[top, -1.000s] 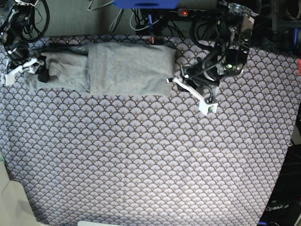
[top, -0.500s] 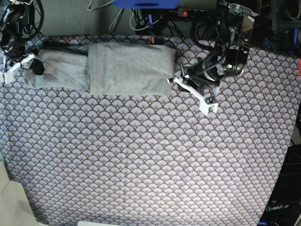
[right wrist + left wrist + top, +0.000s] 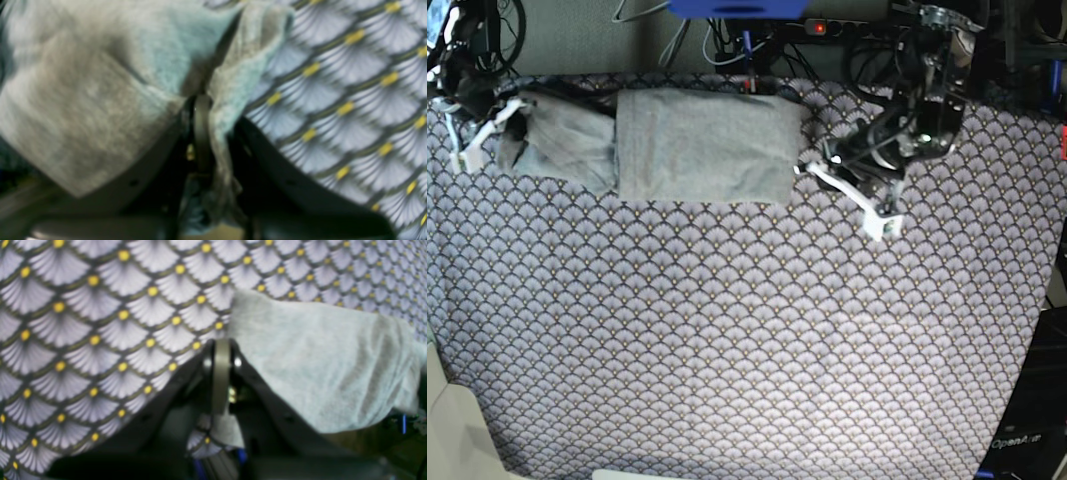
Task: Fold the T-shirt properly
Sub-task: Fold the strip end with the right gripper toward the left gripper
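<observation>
The grey T-shirt (image 3: 697,145) lies folded into a band at the back of the scallop-patterned cloth (image 3: 727,330). Its left end (image 3: 557,140) is bunched and raised. My right gripper (image 3: 517,125) is at that end, shut on the T-shirt. In the right wrist view, shirt fabric (image 3: 100,100) is pinched between the shut fingers of the right gripper (image 3: 203,110). My left gripper (image 3: 805,167) is shut beside the shirt's right edge. In the left wrist view, the left gripper (image 3: 220,350) has its tips together, with the T-shirt (image 3: 320,363) lying just to the right. I see nothing held in it.
Cables, a power strip (image 3: 817,27) and a blue object (image 3: 737,8) run along the back edge behind the shirt. The patterned cloth stretches forward across the whole table. A pale object (image 3: 447,420) sits at the front left corner.
My right gripper has closed on the shirt's left end, bunching it. My left arm has shifted slightly to the right.
</observation>
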`<state>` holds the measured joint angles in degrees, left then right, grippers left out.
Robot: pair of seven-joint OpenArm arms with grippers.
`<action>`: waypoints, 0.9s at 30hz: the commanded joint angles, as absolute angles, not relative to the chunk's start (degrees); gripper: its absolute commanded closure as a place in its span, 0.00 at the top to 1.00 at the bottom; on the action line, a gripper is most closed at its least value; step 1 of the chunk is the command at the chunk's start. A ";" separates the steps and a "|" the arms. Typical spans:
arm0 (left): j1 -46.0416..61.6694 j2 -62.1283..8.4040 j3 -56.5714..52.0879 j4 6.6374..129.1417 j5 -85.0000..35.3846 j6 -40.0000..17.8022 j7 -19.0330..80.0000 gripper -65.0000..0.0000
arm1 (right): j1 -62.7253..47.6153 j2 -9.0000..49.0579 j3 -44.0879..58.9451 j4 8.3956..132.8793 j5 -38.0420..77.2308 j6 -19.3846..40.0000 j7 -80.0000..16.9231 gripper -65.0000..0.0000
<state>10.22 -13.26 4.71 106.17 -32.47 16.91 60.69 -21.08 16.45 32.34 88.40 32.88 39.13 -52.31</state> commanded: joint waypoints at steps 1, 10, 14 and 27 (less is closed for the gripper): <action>10.42 -13.58 2.86 107.65 -32.66 16.75 60.53 0.00 | -22.20 16.66 31.96 91.21 33.01 40.00 -53.58 0.00; 11.74 -13.58 -6.81 107.74 -32.66 16.48 67.12 0.00 | -26.33 15.52 24.75 109.14 33.01 40.00 -53.67 0.00; 12.97 -13.58 -7.96 107.74 -32.66 16.48 68.00 0.00 | -25.19 15.08 22.90 110.46 33.01 40.00 -53.67 0.00; 17.19 -17.63 -8.13 110.81 -32.66 16.48 67.38 0.00 | -22.20 17.63 13.49 113.01 33.10 40.00 -55.25 0.00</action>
